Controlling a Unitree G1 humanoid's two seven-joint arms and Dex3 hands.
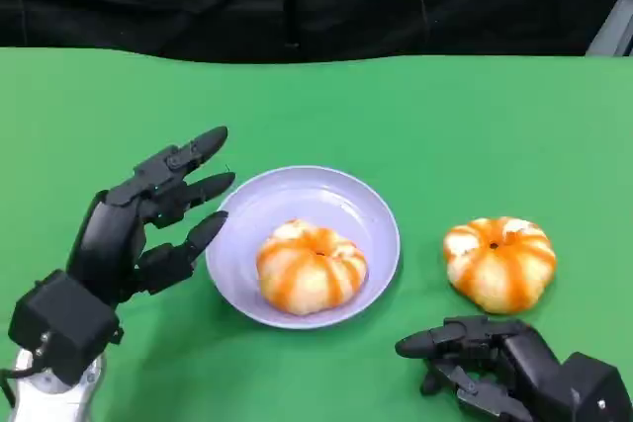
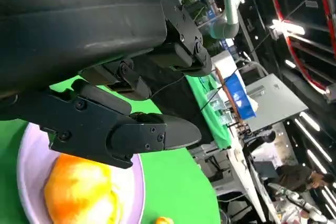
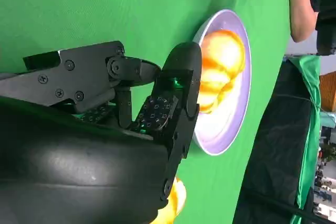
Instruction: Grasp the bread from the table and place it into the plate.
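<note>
The left robot hand hovers just beside the left rim of the plate, fingers spread wide and holding nothing. One bread roll already lies inside the plate. A second bread roll rests on the green surface, near the plate's right rim but apart from it. The right robot hand sits low on the surface just in front of this roll, fingers apart and empty.

Recommended procedure: raise the right robot hand over the second roll, close around its sides with light pressure since the roll will likely squash, then lift it over the rim before moving left.

The surface behind the roll offers room. The near edge lies close behind the right robot hand.
</note>
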